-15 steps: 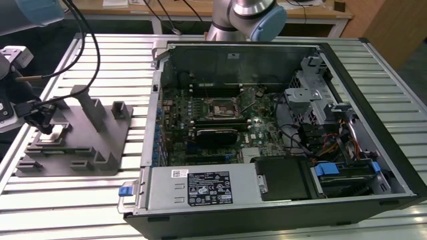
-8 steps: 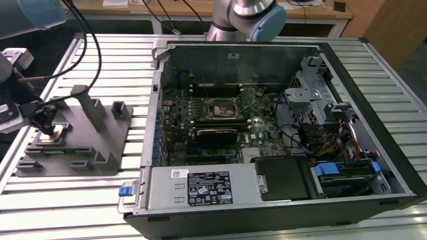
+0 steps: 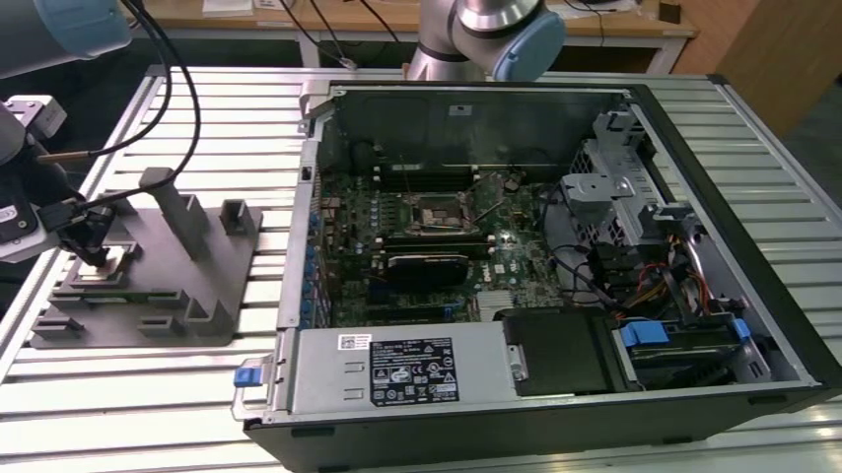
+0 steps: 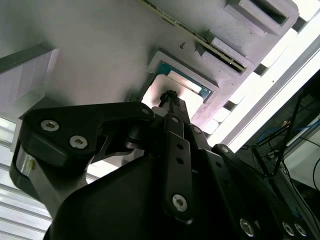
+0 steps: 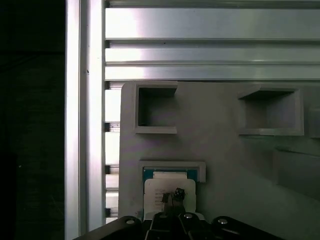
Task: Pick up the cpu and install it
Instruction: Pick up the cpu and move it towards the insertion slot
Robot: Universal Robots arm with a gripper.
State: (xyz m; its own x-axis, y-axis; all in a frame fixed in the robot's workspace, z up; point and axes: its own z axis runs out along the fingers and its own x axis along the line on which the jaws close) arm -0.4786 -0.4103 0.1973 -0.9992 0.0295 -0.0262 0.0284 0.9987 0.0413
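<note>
The cpu (image 3: 114, 258) (image 4: 184, 83) (image 5: 169, 181) lies flat in a shallow framed recess of the grey fixture (image 3: 165, 296) (image 4: 100, 45) (image 5: 225, 155), at the exterior view's left. It shows a pale square top with a thin teal edge. My gripper (image 3: 95, 260) (image 4: 170, 95) (image 5: 173, 194) points straight down onto it. The fingertips are pressed together with their tip at the chip's top face. I cannot tell whether they touch it. Nothing sits between the fingers.
The open computer case (image 3: 736, 197) lies to the exterior view's right, with the motherboard socket (image 3: 431, 212) near its middle and a black block (image 3: 424, 268) just below it. Upright posts (image 3: 172, 207) rise from the fixture close to the arm. Cables (image 3: 172, 89) trail over the slatted table (image 3: 132, 394).
</note>
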